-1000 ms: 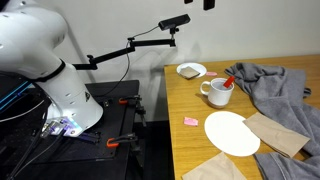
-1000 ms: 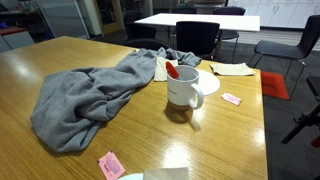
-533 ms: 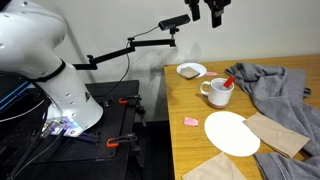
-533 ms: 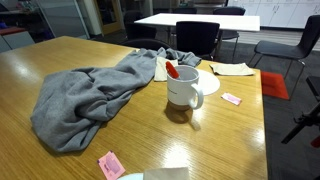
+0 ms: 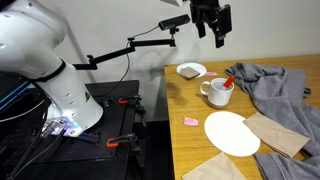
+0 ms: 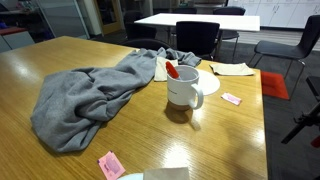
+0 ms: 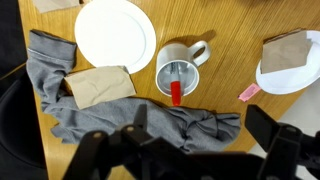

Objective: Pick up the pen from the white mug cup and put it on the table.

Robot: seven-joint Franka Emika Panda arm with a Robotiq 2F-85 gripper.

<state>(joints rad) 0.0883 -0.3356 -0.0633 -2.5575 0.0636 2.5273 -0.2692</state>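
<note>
The black two-fingered pincer (image 5: 211,36) is hanging high above the light yellowish-brown wooden tabletop (image 5: 187,100), well apart from everything on it. Its fingers (image 7: 100,152) are standing wide apart and are gripping nothing. Far below the pincer, the plain white ceramic mug (image 5: 216,93) with one side handle is standing upright on the tabletop. In the wrist view the mug (image 7: 178,72) is sitting just ahead of the gap between the fingers, its handle pointing away to one side. The short red pen (image 5: 229,82) with a whitish part is resting inside the mug and leaning against the rim. In the wrist view the pen (image 7: 176,94) is jutting its red end over the rim on the side nearer the pincer. An exterior view is showing the pen (image 6: 172,71) slanting up out of the mug (image 6: 183,88). A crumpled grey cloth (image 7: 120,125) is spreading directly beneath the fingers, between them and the mug, its edge lying near the mug's base. A brown paper napkin (image 7: 100,85) is lying at the cloth's edge, just beside a flat round white plate (image 7: 115,33) that is lying beyond the mug. A shallow white plate with a folded brown paper napkin on it is sitting near the mug, below the pincer. A small pink sweetener packet (image 5: 190,121) is lying flat on the tabletop near the plate.
</note>
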